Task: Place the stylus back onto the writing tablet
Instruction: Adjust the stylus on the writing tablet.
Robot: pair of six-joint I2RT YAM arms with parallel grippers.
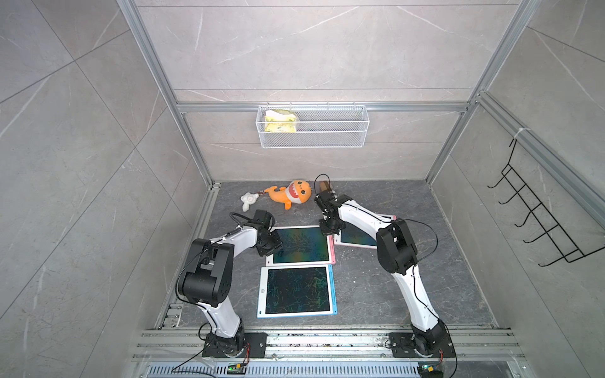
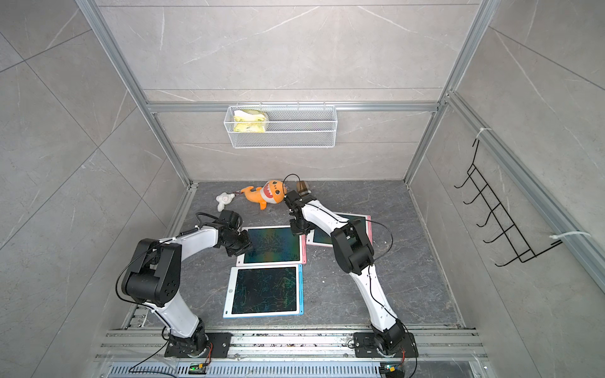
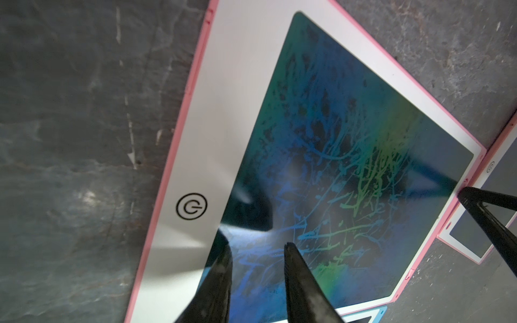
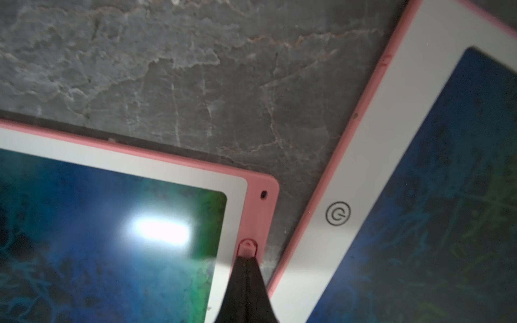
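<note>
In both top views a white writing tablet with a pink rim and a scribbled dark screen (image 1: 301, 245) lies flat on the grey stone-look floor (image 1: 376, 288). The left gripper (image 1: 271, 249) hangs over its 9 o'clock edge, and the right gripper (image 1: 328, 230) stands at its 1 o'clock corner. A second pink-rimmed tablet (image 1: 355, 236) lies at its 3 o'clock and a blue-rimmed tablet (image 1: 296, 291) at its 6 o'clock.

In the left wrist view the left gripper's fingers (image 3: 221, 279) are spread, with nothing between them, above the screen.

In the right wrist view the right gripper is clenched tight. Its tips meet the rounded end of the slim pink plastic stylus (image 4: 247, 247), which sits in the tablet's pink side strip near the corner.
</note>
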